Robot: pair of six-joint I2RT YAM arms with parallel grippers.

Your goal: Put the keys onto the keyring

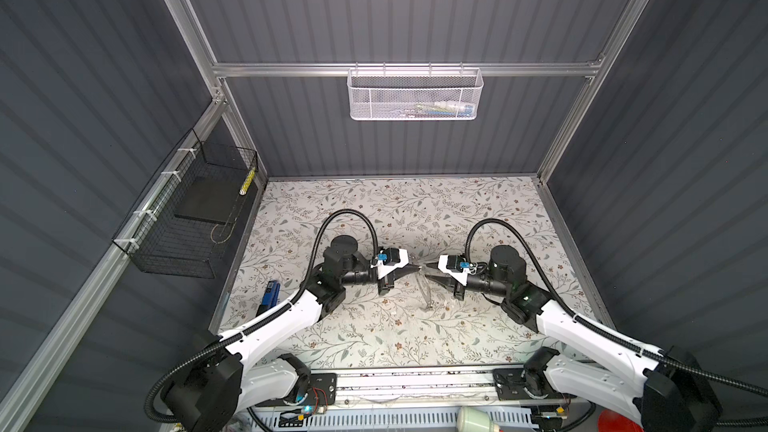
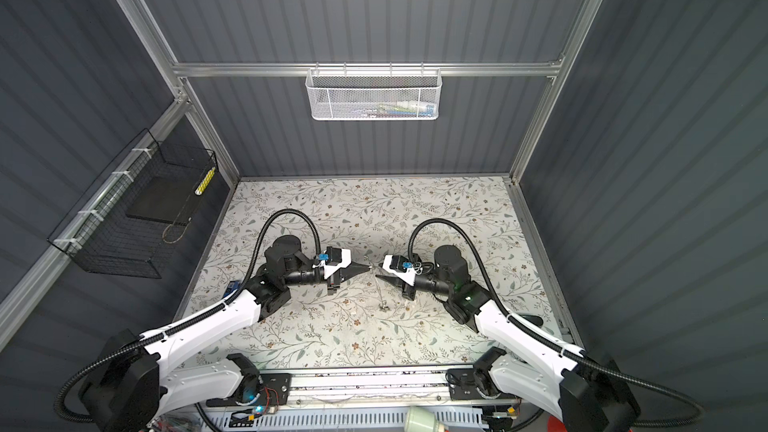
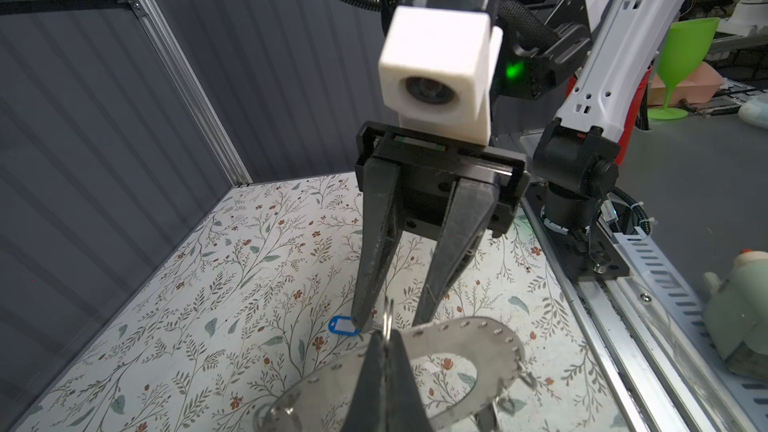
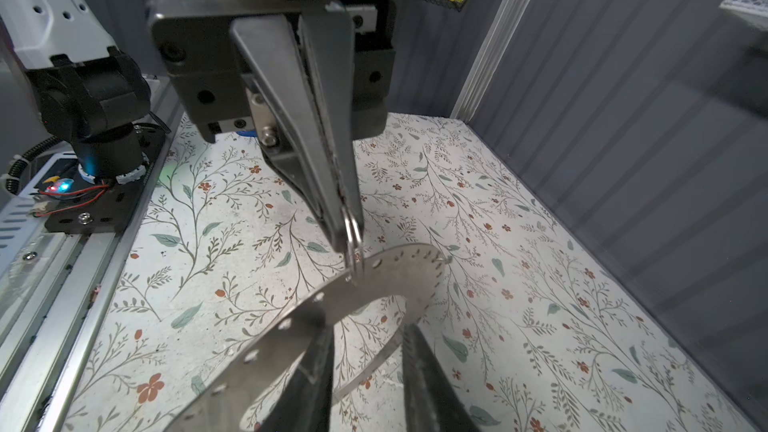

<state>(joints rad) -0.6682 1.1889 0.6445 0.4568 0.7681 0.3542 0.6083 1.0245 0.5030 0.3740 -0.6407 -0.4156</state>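
Slanting from left claw [image 4: 347, 238], keyring [image 4: 399, 268] runs down toward table [image 4: 540, 284].

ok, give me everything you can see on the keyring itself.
The keyring is a wide, flat, thin band of grey metal, small holes all round, small clips hanging off its rim. It is held tilted over the floral mat by a small wire split ring pinched in the shut left gripper. The right gripper straddles its band, jaws apart; contact unclear.
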